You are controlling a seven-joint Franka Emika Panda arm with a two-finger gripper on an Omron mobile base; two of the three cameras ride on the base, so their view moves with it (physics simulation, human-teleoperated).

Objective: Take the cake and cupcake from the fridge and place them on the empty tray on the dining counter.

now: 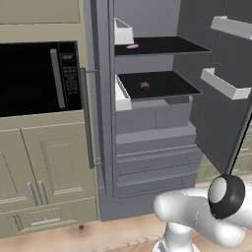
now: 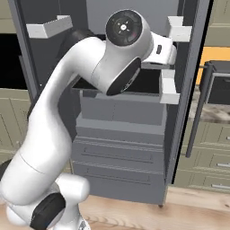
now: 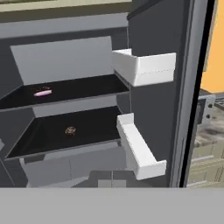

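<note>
Cupcake [image 3: 70,130] far ahead of tool

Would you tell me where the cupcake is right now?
The cupcake sits alone on the fridge's lower black shelf, one shelf below the cake, above the drawers.

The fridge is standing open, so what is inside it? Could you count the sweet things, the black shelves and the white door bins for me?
Cake: 1
Cupcake: 1
Black shelves: 2
White door bins: 4
Total: 8
</note>
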